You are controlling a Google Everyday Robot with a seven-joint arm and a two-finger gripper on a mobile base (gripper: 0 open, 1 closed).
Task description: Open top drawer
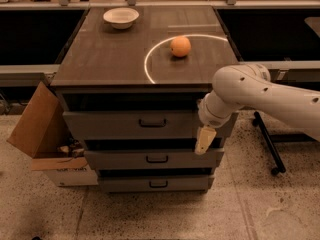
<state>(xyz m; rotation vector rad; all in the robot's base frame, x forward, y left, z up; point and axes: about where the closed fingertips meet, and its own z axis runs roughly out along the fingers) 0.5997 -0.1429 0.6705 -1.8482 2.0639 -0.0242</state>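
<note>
The top drawer (110,125) is the tallest, widest grey front of the cabinet, just under the dark tabletop, with a small dark bail handle (152,123) at its centre. Its front stands about flush with the cabinet. My gripper (204,140) hangs from the white arm (260,91) in front of the drawer's lower right corner, to the right of and a little below the handle, pointing down. It touches nothing that I can see.
Two shorter drawers (156,159) lie below. On the top (100,59) stand an orange (180,46) inside a white ring and a white bowl (121,17). An open cardboard box (37,129) leans at the left. A wheeled dark stand leg (267,144) is at the right.
</note>
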